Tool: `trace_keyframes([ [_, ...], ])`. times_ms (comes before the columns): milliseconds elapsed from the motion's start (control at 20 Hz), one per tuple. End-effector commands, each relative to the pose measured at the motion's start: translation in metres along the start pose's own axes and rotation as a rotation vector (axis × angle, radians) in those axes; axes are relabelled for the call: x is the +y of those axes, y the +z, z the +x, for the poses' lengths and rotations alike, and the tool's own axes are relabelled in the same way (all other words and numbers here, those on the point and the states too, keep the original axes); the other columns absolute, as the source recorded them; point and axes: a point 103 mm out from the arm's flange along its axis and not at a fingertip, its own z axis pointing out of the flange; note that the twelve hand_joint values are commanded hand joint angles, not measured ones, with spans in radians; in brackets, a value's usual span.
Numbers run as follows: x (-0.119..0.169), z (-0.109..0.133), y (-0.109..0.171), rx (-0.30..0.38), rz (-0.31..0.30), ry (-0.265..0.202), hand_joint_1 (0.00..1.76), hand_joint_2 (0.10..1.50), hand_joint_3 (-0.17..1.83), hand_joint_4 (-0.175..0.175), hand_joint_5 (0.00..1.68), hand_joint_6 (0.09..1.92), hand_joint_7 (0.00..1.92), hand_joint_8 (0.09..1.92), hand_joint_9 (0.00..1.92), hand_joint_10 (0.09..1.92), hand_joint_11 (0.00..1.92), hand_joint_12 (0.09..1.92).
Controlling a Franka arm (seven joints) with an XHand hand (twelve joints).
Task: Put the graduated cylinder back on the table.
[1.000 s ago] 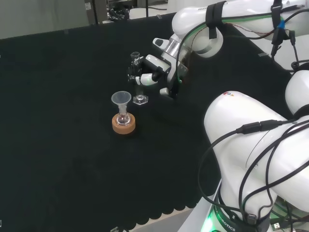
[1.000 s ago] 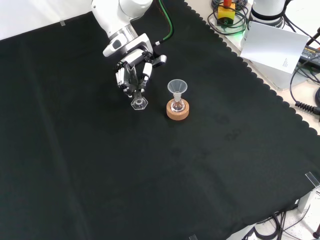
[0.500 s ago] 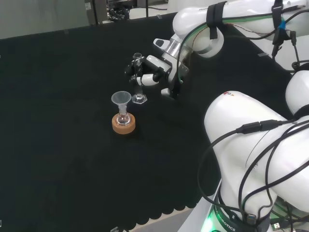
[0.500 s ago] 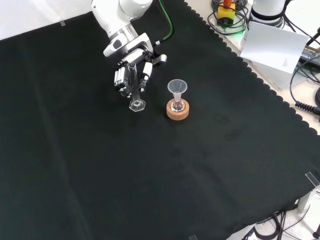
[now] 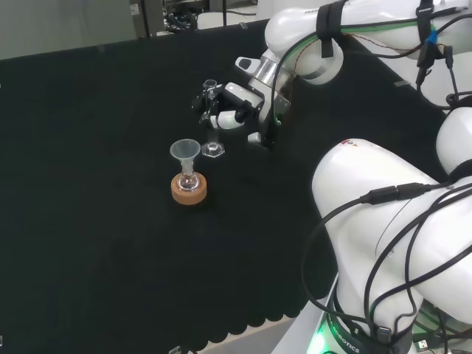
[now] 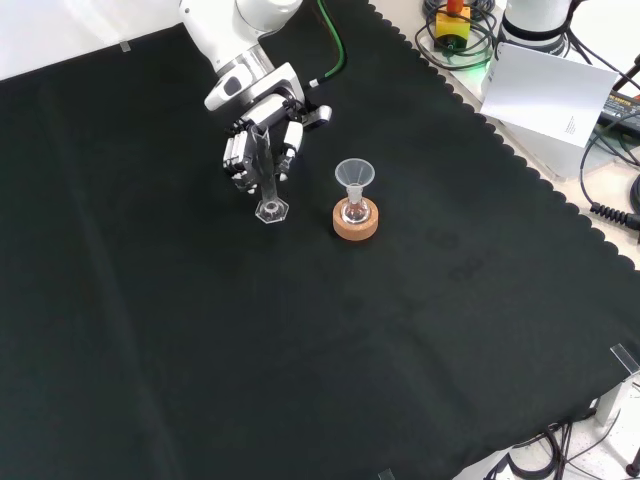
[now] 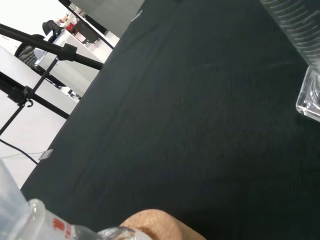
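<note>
graduated cylinder [image 6: 268, 190] | upright on black cloth [image 6: 300, 350] | cork stand [image 6: 356, 222] near

A small clear flask [image 6: 352, 212] sits upright in a cork ring [image 6: 356, 223] on the black cloth [image 6: 300, 350], with a clear funnel [image 6: 354, 175] standing in its neck. In the front view, a white sheet of paper [image 6: 545, 90] lies off the cloth at the upper right, next to black cables [image 6: 610, 150] and a yellow and red button box [image 6: 452, 20].
</note>
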Motion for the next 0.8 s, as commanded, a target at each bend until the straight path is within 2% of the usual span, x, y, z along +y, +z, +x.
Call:
trace_keyframes([
  [50,0.003,0.005,-0.005,-0.014,0.000,0.012,1.00,1.01,-0.17,-0.047,0.53,0.59,0.50,0.62,0.94,0.09,0.47,1.27],
  [300,0.001,0.008,-0.015,-0.041,0.001,0.024,0.93,0.95,-0.17,-0.059,0.38,0.46,0.30,0.65,0.78,0.09,0.31,1.33],
  [550,-0.005,0.011,-0.028,-0.081,-0.008,0.042,0.89,0.91,-0.17,-0.065,0.35,0.31,0.18,0.68,0.67,0.09,0.18,1.39],
  [800,-0.020,0.019,-0.053,-0.146,-0.053,0.056,0.86,0.89,-0.17,-0.063,0.36,0.22,0.13,0.69,0.56,0.09,0.05,1.42],
])
